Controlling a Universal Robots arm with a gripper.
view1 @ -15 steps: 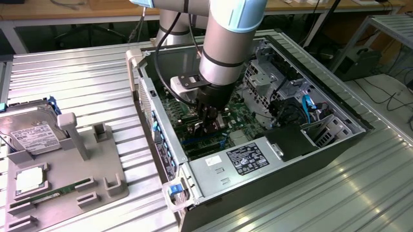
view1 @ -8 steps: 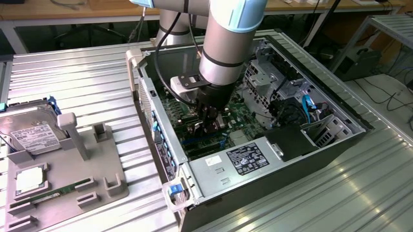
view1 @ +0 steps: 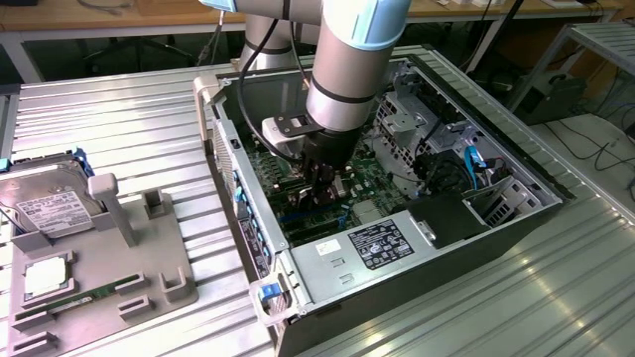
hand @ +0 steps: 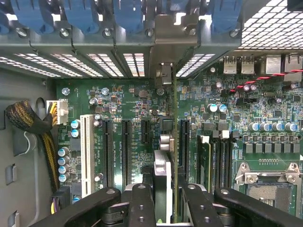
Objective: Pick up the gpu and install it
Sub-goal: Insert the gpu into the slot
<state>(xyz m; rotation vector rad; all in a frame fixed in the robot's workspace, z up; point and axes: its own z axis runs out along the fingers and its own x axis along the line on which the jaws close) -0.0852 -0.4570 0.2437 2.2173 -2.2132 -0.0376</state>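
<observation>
Clenching the gpu (hand: 174, 142), the pincer (view1: 326, 187) is holding it at the motherboard (hand: 128, 97), three o'clock of the tray (view1: 149, 256), apparently unseated.

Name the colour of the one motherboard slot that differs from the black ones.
White. The slot shows best in the wrist view.

The exterior camera stood high off the table (view1: 109, 126), well back, tilted down over the whole open computer case (view1: 256, 91) and my arm (view1: 343, 82) reaching into it. My wrist camera rode close above the motherboard (hand: 123, 101), facing straight onto it past my gripper (hand: 169, 204) and the edge-on gpu (hand: 174, 142) clamped there, toward the case's slotted rear wall (hand: 113, 64). Both views shared the motherboard around my gripper.
</observation>
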